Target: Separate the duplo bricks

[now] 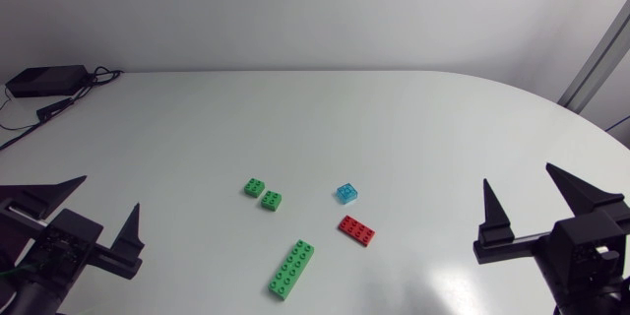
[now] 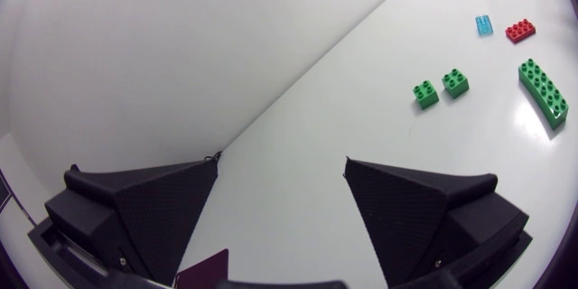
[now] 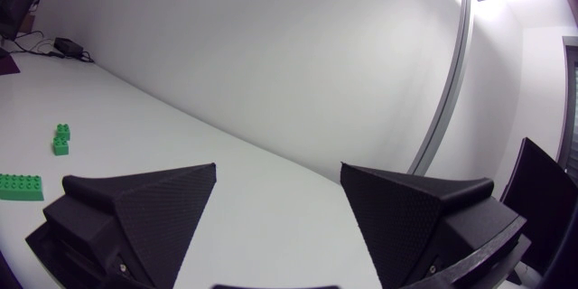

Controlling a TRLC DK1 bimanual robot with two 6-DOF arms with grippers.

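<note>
I count two small green bricks, one long green brick nearer, one blue brick and one red brick right. My left gripper and right gripper gape wide, empty.

Three green bricks, one blue brick and one red brick.

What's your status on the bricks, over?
Left hand, right hand open, empty. Five duplo bricks loose, none stacked. Nothing in the way.

The left gripper and right gripper hang well apart, each on its own side (fingers spread wide), both seemingly drawn back
</note>
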